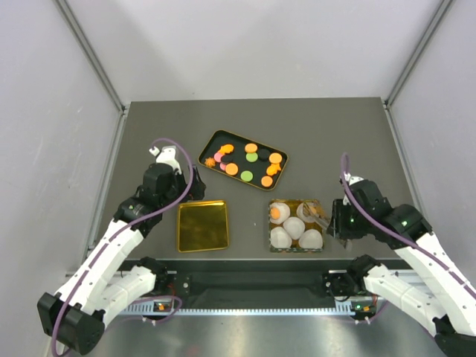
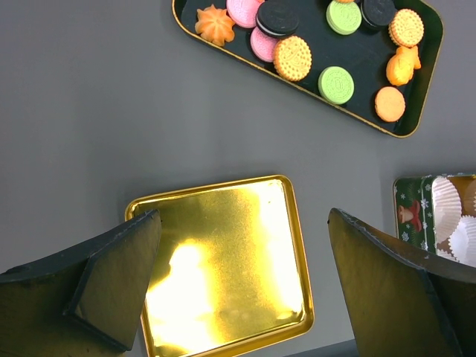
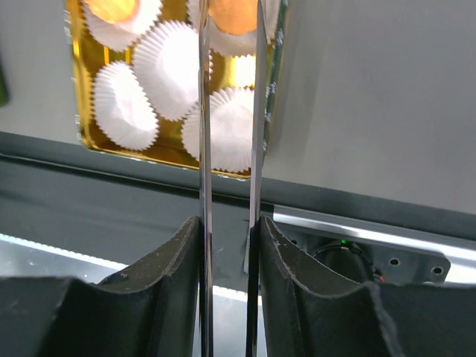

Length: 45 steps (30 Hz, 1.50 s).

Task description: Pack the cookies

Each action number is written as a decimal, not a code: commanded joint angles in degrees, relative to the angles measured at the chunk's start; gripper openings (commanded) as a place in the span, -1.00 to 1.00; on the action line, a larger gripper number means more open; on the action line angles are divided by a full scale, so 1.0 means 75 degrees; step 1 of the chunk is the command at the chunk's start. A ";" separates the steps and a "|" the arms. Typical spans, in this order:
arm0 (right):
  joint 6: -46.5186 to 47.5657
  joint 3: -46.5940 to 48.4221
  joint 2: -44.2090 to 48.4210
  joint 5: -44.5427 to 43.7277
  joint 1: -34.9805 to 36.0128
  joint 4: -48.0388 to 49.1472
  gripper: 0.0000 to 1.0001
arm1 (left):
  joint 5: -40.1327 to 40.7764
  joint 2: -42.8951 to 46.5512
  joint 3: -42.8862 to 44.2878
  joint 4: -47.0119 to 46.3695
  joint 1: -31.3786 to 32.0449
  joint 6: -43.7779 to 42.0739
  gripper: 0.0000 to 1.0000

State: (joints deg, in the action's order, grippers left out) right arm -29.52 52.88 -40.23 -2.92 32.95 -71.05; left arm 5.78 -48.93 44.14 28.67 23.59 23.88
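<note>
Left tool (image 2: 242, 223) released and empty; right tool (image 3: 230, 223) clenched on tweezers (image 3: 256, 111), seemingly.

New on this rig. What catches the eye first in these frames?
The black tray of bright orange, green, pink and black cookies at the far centre stands out first. Nearer, a shiny gold tray lies under the open left hand, with a tin of white paper cups to its right. The right hand is shut on thin metal tongs that reach over that tin.
</note>
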 commanded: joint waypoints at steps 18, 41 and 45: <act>-0.0002 0.0120 -0.0156 -0.0209 0.0025 0.0403 -0.09 | -0.0068 0.0043 0.0173 -0.0248 -0.0040 -0.0067 0.98; 0.1135 0.2066 -0.3470 0.1162 0.0036 0.3343 -0.21 | 0.0248 0.0090 0.0185 -0.0178 -0.0040 -0.0067 0.98; 0.1158 0.2253 -0.3997 0.1337 0.0048 0.3776 -0.20 | 0.0260 0.0055 0.0197 -0.0189 -0.0040 -0.0067 0.98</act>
State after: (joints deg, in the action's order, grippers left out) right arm -22.04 65.71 -68.55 4.95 32.95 -50.00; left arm 6.94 -48.88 44.14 28.67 23.59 23.88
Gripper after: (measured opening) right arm 0.403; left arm 0.991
